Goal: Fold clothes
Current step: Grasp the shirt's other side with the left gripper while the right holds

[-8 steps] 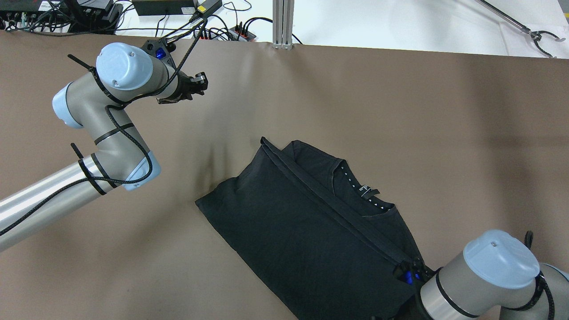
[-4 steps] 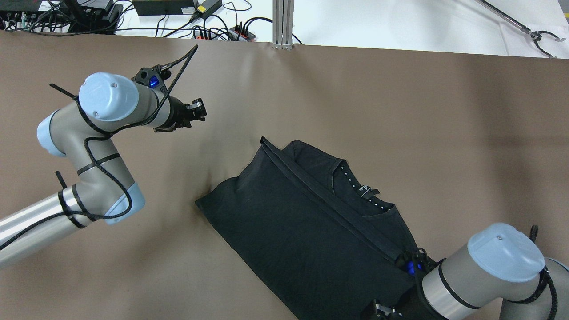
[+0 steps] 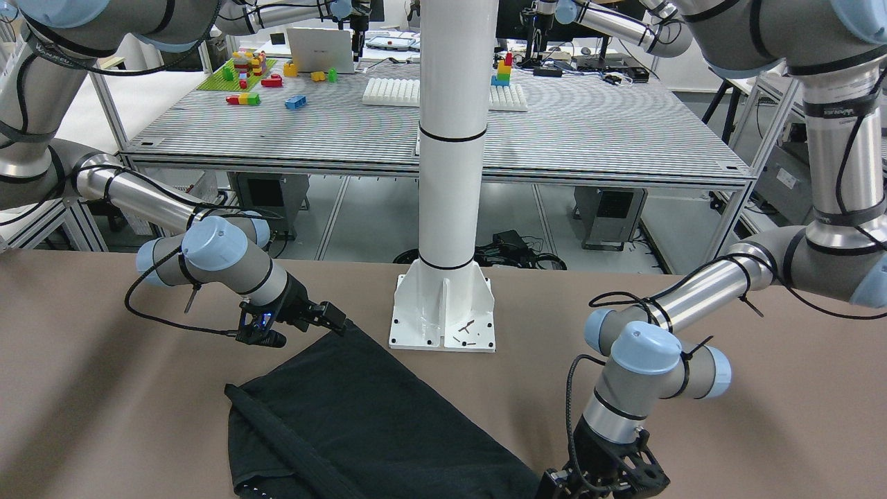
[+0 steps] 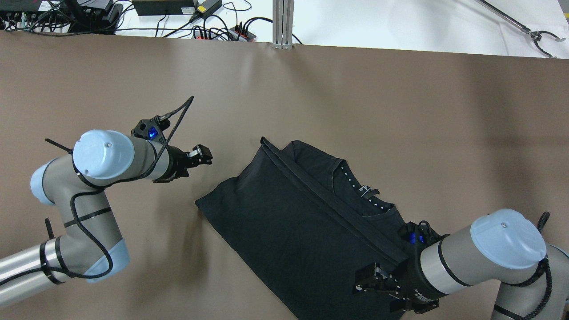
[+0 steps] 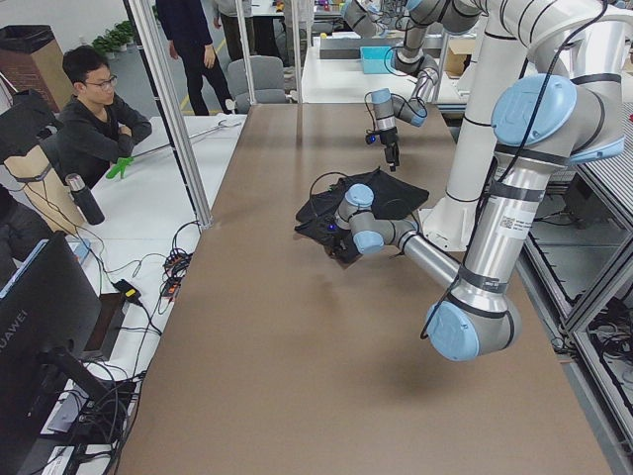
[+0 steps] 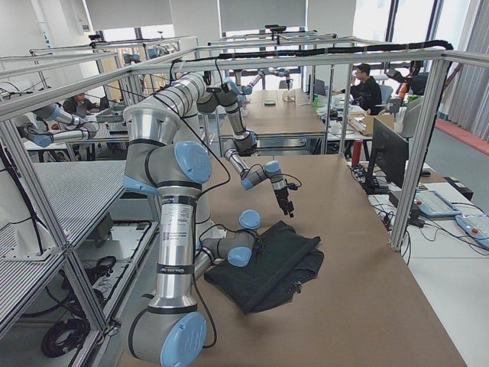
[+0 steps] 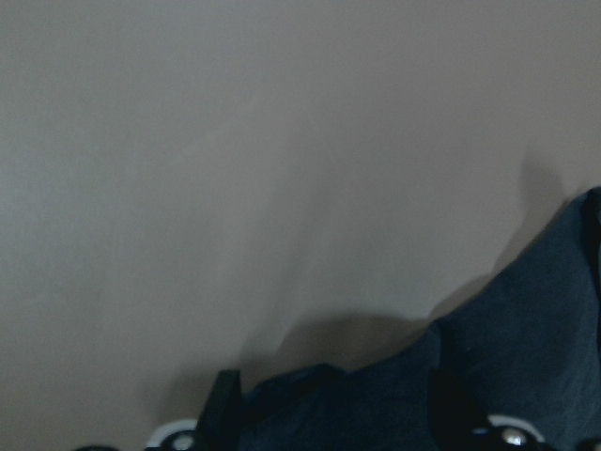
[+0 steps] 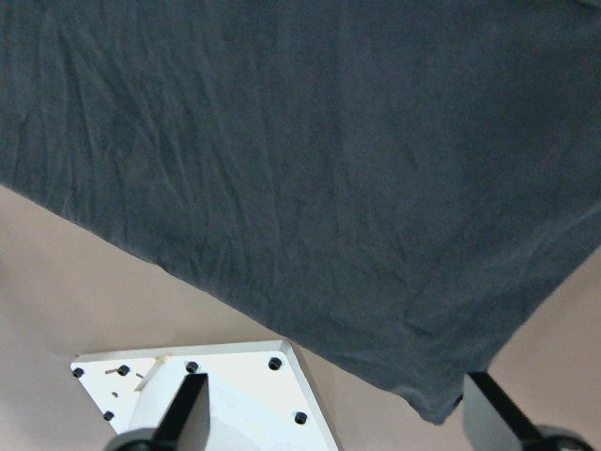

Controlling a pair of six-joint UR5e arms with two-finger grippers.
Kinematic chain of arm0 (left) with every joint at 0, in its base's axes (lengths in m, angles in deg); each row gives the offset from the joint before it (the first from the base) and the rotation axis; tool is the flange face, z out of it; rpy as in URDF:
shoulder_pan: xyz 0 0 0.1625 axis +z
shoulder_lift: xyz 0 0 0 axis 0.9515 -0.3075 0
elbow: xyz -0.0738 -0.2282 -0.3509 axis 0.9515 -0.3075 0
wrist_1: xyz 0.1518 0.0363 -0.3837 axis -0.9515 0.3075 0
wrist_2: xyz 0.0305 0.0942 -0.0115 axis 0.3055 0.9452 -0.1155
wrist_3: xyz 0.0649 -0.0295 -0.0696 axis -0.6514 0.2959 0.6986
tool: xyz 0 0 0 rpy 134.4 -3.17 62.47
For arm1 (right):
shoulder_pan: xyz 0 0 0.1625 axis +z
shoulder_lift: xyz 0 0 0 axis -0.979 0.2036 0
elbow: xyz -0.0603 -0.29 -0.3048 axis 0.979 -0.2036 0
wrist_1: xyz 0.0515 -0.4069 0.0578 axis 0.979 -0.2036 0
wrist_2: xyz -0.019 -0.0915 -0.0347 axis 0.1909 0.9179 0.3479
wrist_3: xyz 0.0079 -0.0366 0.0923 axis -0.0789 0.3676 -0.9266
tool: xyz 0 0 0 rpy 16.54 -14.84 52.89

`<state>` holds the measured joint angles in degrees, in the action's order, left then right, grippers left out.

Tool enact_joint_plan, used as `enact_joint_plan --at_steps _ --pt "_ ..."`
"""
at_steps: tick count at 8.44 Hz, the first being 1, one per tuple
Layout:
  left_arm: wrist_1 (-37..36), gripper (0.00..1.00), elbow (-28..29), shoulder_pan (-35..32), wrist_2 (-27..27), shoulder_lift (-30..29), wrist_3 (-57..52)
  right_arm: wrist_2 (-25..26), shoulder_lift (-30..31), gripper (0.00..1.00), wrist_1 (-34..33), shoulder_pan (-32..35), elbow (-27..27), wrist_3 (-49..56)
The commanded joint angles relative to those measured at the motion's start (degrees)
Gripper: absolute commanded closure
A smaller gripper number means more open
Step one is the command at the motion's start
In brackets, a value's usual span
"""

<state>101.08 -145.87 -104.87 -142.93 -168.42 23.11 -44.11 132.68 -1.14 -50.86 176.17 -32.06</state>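
Clothes were 1 black garment (image 4: 284, 222), lying flat and askew on the brown worktop (image 4: 355, 98), right of the middle and in the half toward the robot-side edge.

Toward the worktop's left end, the left gripper (image 4: 206, 155) hung over bare brown surface, near the garment's left corner but apart from it. The left wrist view showed its 2 fingers (image 7: 223, 413) spread, with nothing pinched between them, and dark cloth lay past them.

At the middle, the garment's larger part was a smooth folded panel. A hemmed edge ran across it diagonally, from the far-left point toward the robot-side right. To the right of that hem the collar (image 4: 355, 186) faced up, with a small label (image 4: 368, 191) inside it.

Farther right, the right gripper (image 4: 362, 280) hovered over the garment's corner nearest the robot-side edge. Its 2 fingers (image 8: 188, 409) stood wide apart and held nothing. Between them the right wrist view showed wrinkled black fabric and, beyond its edge, a corner of the white pillar's base plate (image 8: 216, 395). From the front-facing view, that plate (image 3: 443, 312) sat just beside the garment's corner, by the robot-side edge.
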Motion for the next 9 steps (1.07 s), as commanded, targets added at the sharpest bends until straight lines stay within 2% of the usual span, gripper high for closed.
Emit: enact_joint_plan --at_steps 1,6,7,9 --pt "0.04 0.26 0.16 3.69 2.7 0.8 1.51 2.57 -0.2 0.05 -0.19 0.12 -0.84 0.09" --pt "-0.05 0.28 1.04 4.57 2.87 2.48 1.59 3.9 -0.64 0.05 -0.19 0.74 -1.55 0.09" --pt "-0.05 0.37 1.04 4.65 2.79 2.39 1.68 3.98 -0.64 0.05 -0.19 0.74 -1.55 0.09" --pt "-0.13 0.72 1.13 5.36 2.79 2.39 1.77 3.98 -0.72 0.05 -0.19 0.91 -1.46 0.09"
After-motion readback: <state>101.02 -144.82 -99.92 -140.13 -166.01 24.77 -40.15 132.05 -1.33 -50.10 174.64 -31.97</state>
